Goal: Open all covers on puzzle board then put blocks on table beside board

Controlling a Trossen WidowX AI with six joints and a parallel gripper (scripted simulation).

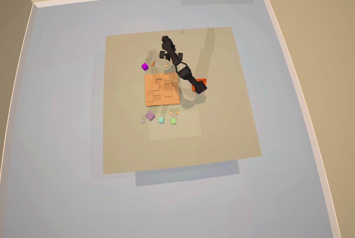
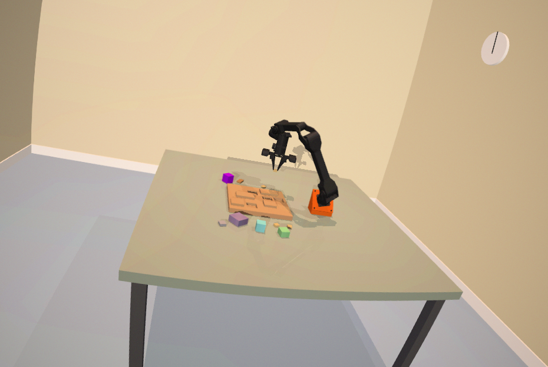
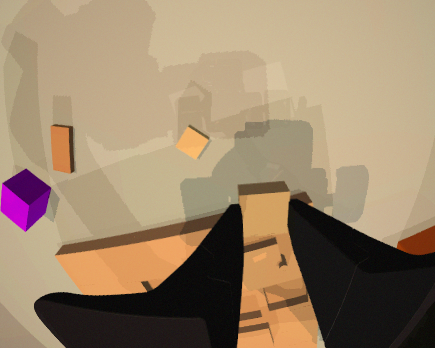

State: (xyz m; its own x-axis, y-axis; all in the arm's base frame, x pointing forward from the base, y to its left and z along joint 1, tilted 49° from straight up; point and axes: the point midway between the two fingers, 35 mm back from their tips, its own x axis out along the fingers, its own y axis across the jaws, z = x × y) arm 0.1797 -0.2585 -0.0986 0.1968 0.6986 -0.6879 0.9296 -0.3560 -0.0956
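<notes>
The orange puzzle board (image 1: 149,102) (image 2: 283,213) (image 3: 119,269) lies in the middle of the table with several covers on it. My gripper (image 2: 276,167) (image 3: 263,212) is shut on a small tan block (image 3: 264,217) (image 2: 276,170) and holds it above the table just beyond the board's far edge. On the table behind the board lie a purple cube (image 1: 145,66) (image 2: 227,177) (image 3: 25,198), a flat orange block (image 1: 153,63) (image 2: 240,180) (image 3: 63,149) and a small orange block (image 1: 167,65) (image 2: 263,185) (image 3: 193,142).
In front of the board lie a mauve block (image 1: 149,115) (image 2: 238,219), a small mauve piece (image 1: 142,121), a cyan cube (image 1: 161,119) (image 2: 260,226), a green cube (image 1: 173,120) (image 2: 283,232) and two small orange pieces (image 1: 170,112). The arm's orange base (image 1: 200,81) (image 2: 319,208) stands right of the board.
</notes>
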